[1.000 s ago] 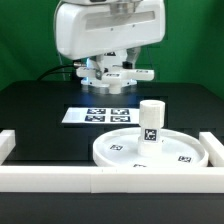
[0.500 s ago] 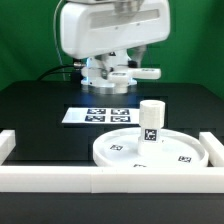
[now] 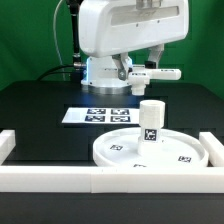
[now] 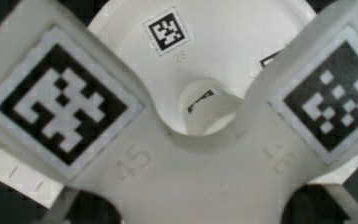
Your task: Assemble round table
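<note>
Two parts stand together: the short leg (image 3: 151, 122) is upright at the middle of the round disc (image 3: 125, 140), which lies on the bench (image 3: 40, 110) just behind the border rail (image 3: 60, 178); I judge that joint made; the cross-shaped base (image 3: 158, 74) hangs above the leg, clamped in the closed jaws and not yet fitted.

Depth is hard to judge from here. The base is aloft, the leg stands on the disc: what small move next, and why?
Probably centre the base over the leg before lowering. The leg stands upright on the disc with the base held well above it; in the wrist view the leg's top shows between the base's tagged arms, seemingly a little off-centre.
</note>
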You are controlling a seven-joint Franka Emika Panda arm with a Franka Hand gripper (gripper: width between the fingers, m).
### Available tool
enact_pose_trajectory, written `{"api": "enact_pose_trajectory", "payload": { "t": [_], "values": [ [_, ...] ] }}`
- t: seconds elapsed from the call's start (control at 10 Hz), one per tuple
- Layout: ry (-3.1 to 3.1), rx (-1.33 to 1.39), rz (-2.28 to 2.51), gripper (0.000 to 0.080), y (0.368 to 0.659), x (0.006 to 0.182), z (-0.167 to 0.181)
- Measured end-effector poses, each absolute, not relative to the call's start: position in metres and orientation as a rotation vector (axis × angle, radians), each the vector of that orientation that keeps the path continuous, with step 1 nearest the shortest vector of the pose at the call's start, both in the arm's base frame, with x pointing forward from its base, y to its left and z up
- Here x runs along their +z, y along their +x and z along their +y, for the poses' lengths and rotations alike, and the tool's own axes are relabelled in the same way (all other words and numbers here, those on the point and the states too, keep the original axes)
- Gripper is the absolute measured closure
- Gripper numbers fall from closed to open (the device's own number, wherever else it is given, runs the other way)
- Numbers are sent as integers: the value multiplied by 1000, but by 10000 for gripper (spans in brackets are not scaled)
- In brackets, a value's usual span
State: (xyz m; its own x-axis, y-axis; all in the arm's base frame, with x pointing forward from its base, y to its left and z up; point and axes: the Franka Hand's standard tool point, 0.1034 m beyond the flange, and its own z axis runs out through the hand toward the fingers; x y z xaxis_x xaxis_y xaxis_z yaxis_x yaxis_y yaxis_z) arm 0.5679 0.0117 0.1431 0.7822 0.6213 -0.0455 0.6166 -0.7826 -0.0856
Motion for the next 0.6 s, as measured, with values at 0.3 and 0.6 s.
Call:
{"api": "enact_pose_trajectory", "payload": {
  "t": [0.3,0.6],
  "values": [
    [-2900,117,-1005,357,566,140,29],
    [-2893,124,-1013,357,564,136,35]
  ]
}}
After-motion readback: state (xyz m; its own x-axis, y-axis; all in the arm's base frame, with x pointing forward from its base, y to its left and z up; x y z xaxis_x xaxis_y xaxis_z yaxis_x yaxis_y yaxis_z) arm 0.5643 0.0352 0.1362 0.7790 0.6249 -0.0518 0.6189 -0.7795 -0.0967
